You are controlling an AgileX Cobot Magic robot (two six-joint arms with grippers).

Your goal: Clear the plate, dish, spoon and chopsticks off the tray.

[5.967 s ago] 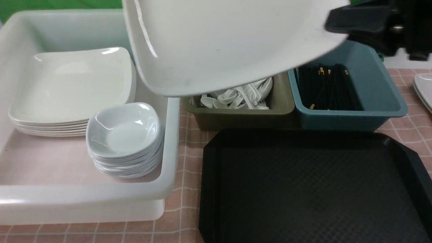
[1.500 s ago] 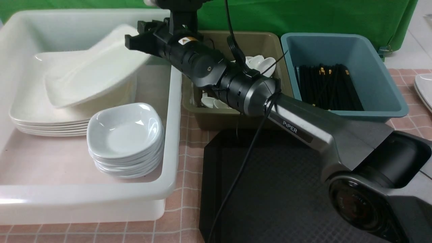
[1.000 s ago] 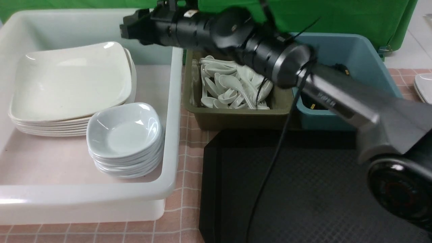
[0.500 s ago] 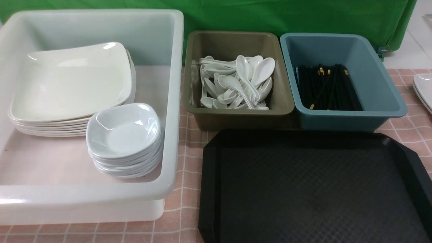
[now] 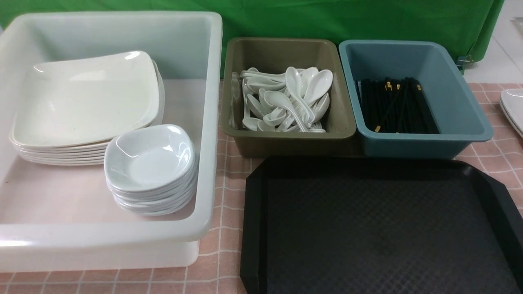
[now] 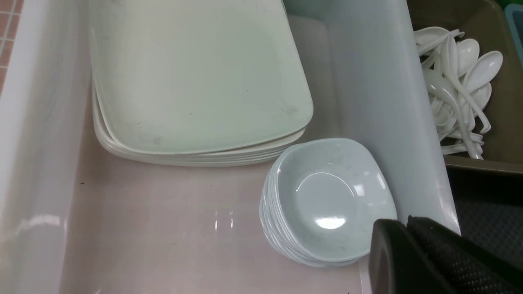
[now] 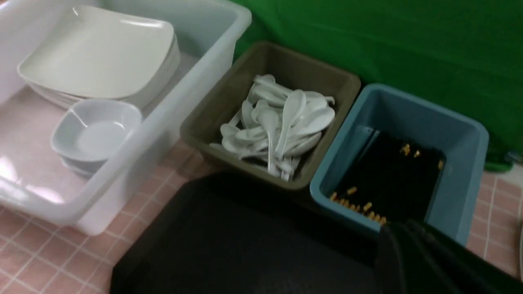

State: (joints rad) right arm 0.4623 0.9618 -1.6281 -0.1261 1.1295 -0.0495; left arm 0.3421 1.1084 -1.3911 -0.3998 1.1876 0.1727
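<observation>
Front view shows the tray (image 5: 380, 228) bare; both end effectors, left (image 6: 402, 222) and right (image 7: 404, 228), are pressed together. Careless nudging could topple the askew plates (image 5: 88, 102).

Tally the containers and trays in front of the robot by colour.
White tub: 1
Olive tub: 1
Blue tub: 1
Black tray: 1
Total: 4
</observation>
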